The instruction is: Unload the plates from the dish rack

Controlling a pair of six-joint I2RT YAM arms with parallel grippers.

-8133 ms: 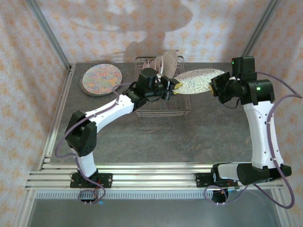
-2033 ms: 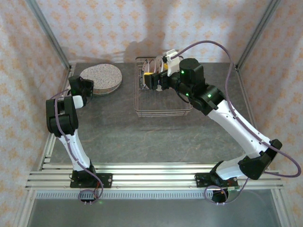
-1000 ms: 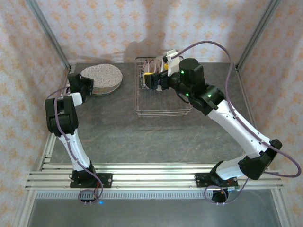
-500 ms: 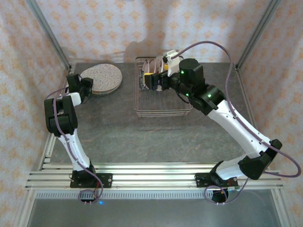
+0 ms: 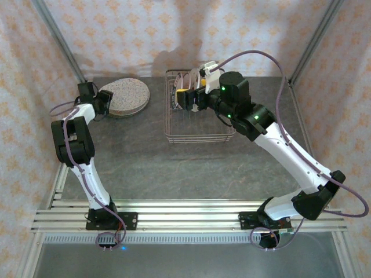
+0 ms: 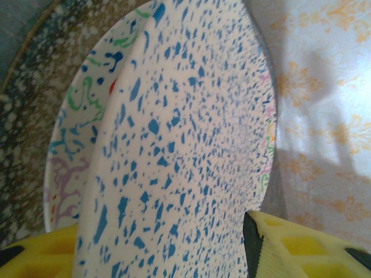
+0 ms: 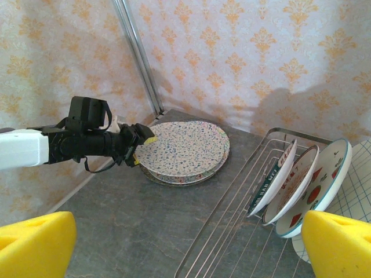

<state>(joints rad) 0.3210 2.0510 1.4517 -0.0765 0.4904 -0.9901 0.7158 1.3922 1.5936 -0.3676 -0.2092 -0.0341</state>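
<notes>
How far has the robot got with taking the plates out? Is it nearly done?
Roughly halfway, it seems. Done: a stack of plates lies flat on the table, back left. In hand: the left gripper has its fingers either side of the edge of the blue-speckled top plate; the open right gripper hovers over the dish rack. Left: at least three plates stand in it.

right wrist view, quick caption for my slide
Left arm at the plate stack; more plates stand upright in the rack.
</notes>
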